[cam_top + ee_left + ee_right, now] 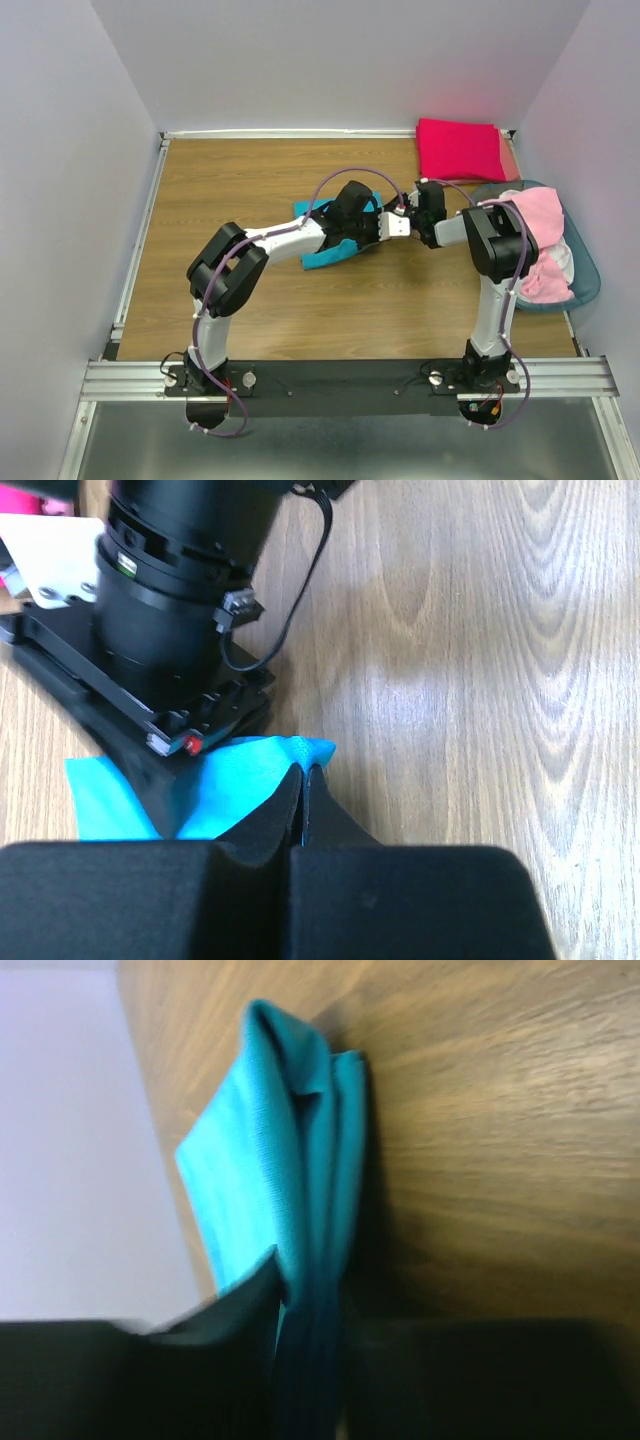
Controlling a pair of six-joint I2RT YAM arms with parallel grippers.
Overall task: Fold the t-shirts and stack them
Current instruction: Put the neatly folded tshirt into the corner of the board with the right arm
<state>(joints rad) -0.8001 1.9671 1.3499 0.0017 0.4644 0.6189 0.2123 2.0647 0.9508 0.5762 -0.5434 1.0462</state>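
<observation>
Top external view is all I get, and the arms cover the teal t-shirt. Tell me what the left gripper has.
Observer: The left gripper is shut, its tips pinching an edge of the teal t-shirt.
Operator: Now give me the right gripper.
Observer: It has a bunched fold of that shirt between its fingers, with cloth filling the gap.
Operator: Report what lies under the cloth near the left pinch.
Observer: Bare wooden table. The shirt's free corner lies flat on it.
</observation>
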